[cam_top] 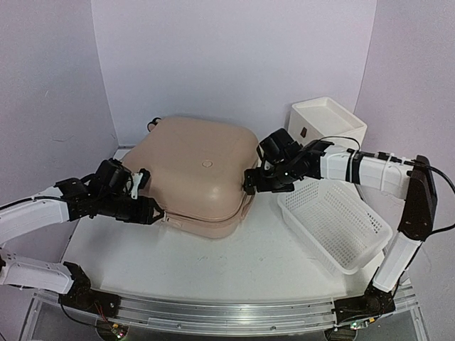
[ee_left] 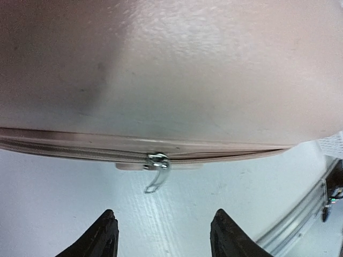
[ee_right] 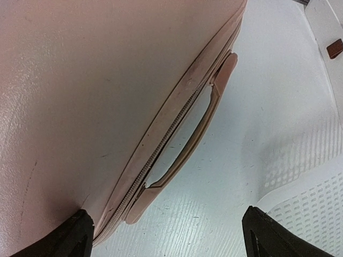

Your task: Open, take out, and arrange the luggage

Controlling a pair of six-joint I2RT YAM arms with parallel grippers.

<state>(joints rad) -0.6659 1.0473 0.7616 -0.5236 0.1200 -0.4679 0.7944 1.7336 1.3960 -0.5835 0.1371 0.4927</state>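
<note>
The luggage [cam_top: 202, 170], a pale-pink hard-shell suitcase, lies flat and zipped shut in the middle of the table. At its front left edge my left gripper [cam_top: 158, 213] is open with nothing between its fingers. In the left wrist view a silver zipper pull [ee_left: 156, 172] hangs from the zipper seam of the luggage [ee_left: 171, 75], just beyond that gripper [ee_left: 163, 235]. My right gripper [cam_top: 250, 182] is at the suitcase's right side. In the right wrist view it [ee_right: 169, 235] stands wide open below the pink side handle [ee_right: 188, 143], holding nothing.
A white perforated basket [cam_top: 334, 220] lies right of the suitcase, close to the right gripper. A white drawer unit [cam_top: 325, 119] stands behind it at the back right. Purple walls enclose the table. A metal rail [cam_top: 227, 312] runs along the near edge.
</note>
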